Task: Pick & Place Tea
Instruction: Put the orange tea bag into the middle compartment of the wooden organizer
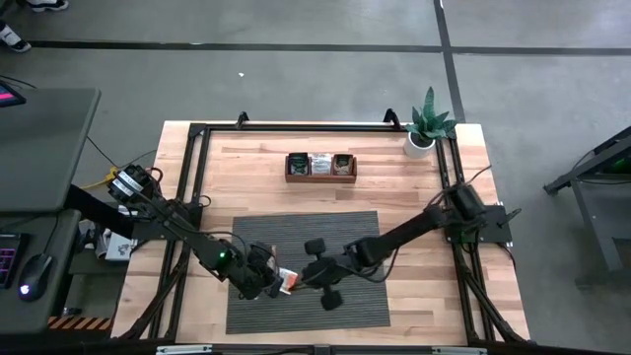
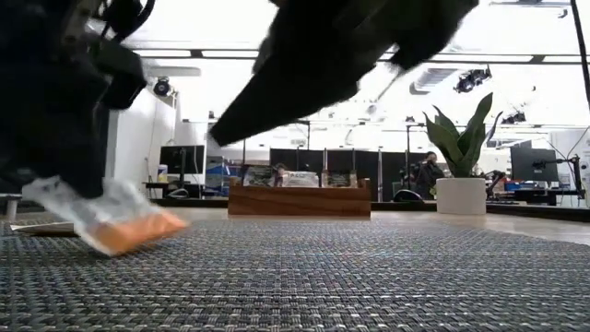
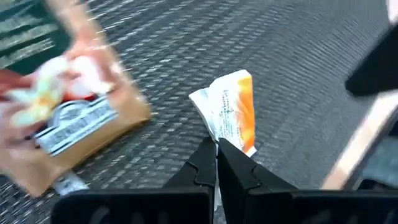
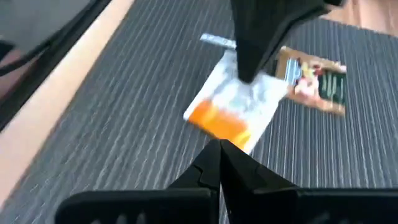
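- You are at the pick step: your left gripper [image 3: 216,163] has its two dark fingers pinched together on the edge of an orange-and-white tea sachet [image 3: 231,112], low over the grey woven mat [image 1: 325,232] near the table's front edge.
- From table height the sachet [image 2: 111,224] hangs tilted from the gripper, its orange end touching or just above the mat; you cannot tell which.
- Your right gripper [image 4: 221,163] hovers just beside, fingers clenched together on nothing, pointing at the same sachet [image 4: 233,112].
- The likely next move is to keep the sachet over the mat and let go of it there, short of the wooden tray at the back of the table, which already holds sachets. The pinch is on a thin edge only, so the sachet may swing or slip.
- The sachet looks flat, small and crinkly, white with fine print on one half and orange on the other, slightly bent.
- A second, tan and dark green sachet [image 3: 59,99] lies flat on the mat just beside it, not yet picked.
- A potted plant [image 1: 426,126] stands at the far right corner, well apart.
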Controlling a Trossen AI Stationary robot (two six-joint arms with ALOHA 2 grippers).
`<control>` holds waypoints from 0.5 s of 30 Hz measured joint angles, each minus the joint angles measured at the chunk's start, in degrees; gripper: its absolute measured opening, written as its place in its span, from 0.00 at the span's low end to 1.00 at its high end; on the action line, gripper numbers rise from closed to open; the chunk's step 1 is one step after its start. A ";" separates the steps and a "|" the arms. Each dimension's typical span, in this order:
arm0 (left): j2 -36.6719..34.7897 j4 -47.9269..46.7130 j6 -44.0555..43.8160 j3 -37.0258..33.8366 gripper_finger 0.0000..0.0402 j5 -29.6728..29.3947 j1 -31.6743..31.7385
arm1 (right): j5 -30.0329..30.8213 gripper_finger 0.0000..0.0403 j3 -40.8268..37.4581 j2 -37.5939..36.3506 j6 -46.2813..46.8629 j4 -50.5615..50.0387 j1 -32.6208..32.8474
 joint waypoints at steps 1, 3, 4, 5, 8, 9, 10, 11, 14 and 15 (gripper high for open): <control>0.00 -0.48 1.91 0.77 0.00 0.06 0.42 | -0.01 0.00 -0.01 -1.18 -0.02 -2.95 0.25; -0.02 -3.16 6.22 2.78 0.00 0.63 1.40 | 0.09 0.00 0.09 -3.20 -0.01 -8.25 0.65; -0.02 -5.53 8.73 4.15 0.00 1.12 2.13 | 0.09 0.00 0.11 -3.88 0.15 -11.07 0.84; -0.02 -8.24 11.21 5.72 0.00 1.45 2.76 | 0.11 0.00 0.11 -4.23 0.31 -13.70 0.99; -0.02 -17.65 19.01 11.28 0.00 1.92 5.12 | 0.93 0.00 0.07 -4.35 0.72 -20.90 1.41; -0.02 -21.41 21.50 13.23 0.00 1.93 5.91 | 1.70 0.00 0.07 -4.39 1.43 -22.89 1.56; -0.02 -25.06 24.00 15.14 0.00 1.67 6.80 | 2.66 0.00 0.05 -4.49 2.42 -25.00 1.69; -0.02 -28.49 26.59 17.06 0.00 0.92 7.60 | 3.58 0.00 -0.38 -4.61 3.66 -26.71 1.85; -0.02 -36.28 34.97 22.36 0.00 -2.94 10.52 | 5.88 0.00 -3.83 -4.70 7.88 -30.27 2.38; -0.04 -38.29 38.00 23.81 0.00 -4.33 11.53 | 6.35 0.00 -5.43 -4.70 9.43 -30.30 2.63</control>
